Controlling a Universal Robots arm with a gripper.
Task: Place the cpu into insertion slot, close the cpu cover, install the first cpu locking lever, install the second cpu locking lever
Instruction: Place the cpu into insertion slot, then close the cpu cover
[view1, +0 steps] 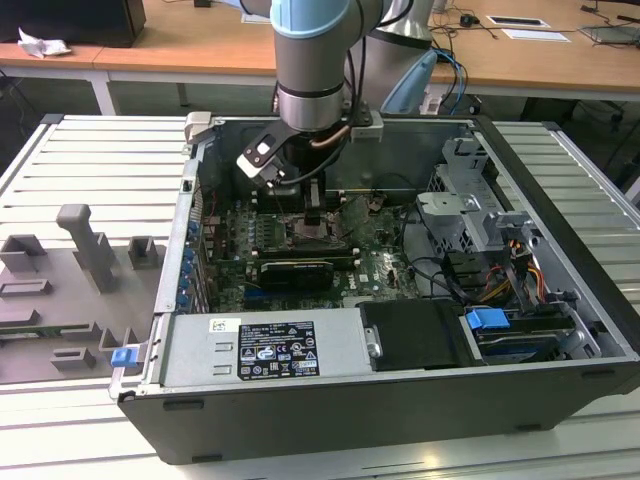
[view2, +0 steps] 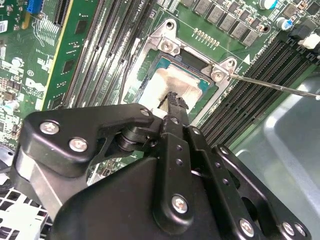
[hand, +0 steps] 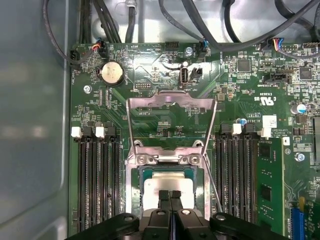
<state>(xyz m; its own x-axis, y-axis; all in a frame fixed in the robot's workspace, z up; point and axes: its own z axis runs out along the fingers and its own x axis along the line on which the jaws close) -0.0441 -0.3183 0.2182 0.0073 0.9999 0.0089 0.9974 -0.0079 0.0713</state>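
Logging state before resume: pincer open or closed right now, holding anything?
Pincer: closed, nothing seen between its fingers, tips over the chip.

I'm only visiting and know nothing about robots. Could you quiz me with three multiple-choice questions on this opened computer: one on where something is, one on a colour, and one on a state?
1. Where is the cpu?
A) lying in the insertion slot
B) on the grey table outside the case
C) hanging high above the case

2. What colour is the circuit board?
A) red
B) green
C) white

3. How is the cpu cover?
A) folded flat over the chip
B) swung up, open
C) taken off and lying outside the case

Answers:
1 A: its pale metal top shows inside the socket, just under the fingers.
2 B: it is green in both wrist views.
3 B: the frame stands up from its hinge, leaving the chip uncovered.
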